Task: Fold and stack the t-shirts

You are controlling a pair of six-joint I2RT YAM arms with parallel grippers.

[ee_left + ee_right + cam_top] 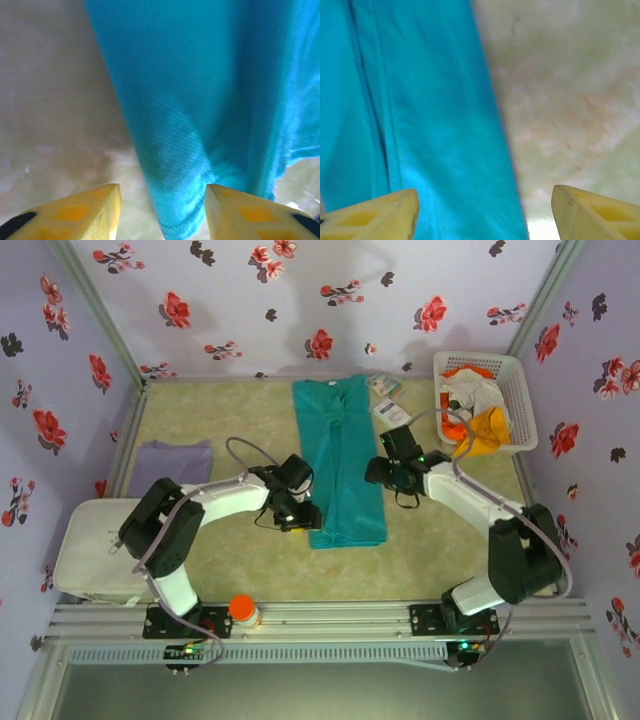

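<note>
The teal shirt lies in a long strip mid-table, cut off in both wrist views. The left gripper gapes astride its left edge, and any contact is unclear. The right gripper stands open over its right edge. The purple shirt lies far left.

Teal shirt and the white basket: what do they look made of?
Teal t-shirt: soft knit cloth, slight sheen; fine ribbed texture and limp folds show close up. White basket: probably moulded plastic, matte; stiff lattice walls.
</note>
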